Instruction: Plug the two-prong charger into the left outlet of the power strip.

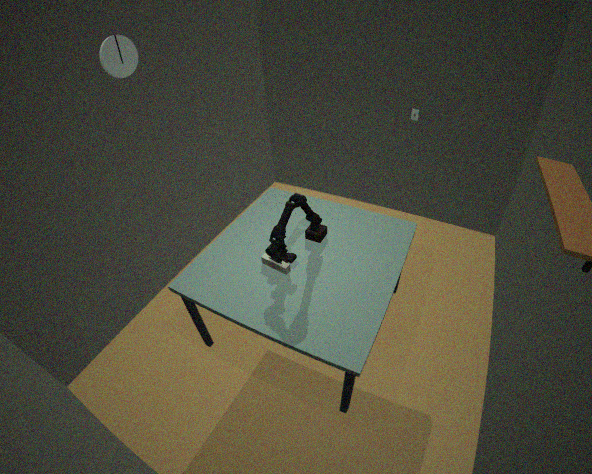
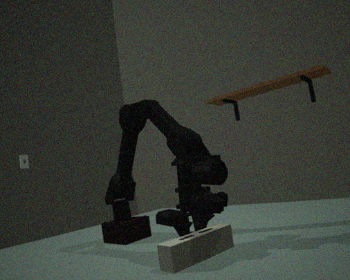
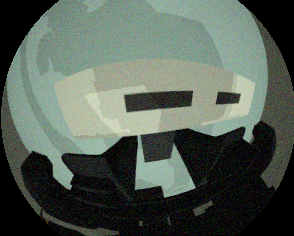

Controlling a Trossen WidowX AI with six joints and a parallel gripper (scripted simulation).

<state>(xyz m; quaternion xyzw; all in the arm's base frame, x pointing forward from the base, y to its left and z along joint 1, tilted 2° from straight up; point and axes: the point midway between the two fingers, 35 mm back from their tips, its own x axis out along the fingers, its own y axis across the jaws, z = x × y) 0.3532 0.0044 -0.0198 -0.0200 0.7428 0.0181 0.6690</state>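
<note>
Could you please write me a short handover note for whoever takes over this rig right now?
Hand: open, fingers pointing down beside the power strip; a small dark piece, likely the charger, sits between them, not gripped.
Power strip: lying on the table; both dark outlets on top look uncovered.
Done: charger brought to the strip.
Left: plugging in looks not done; regrip and push both prongs straight into the left outlet.
</note>
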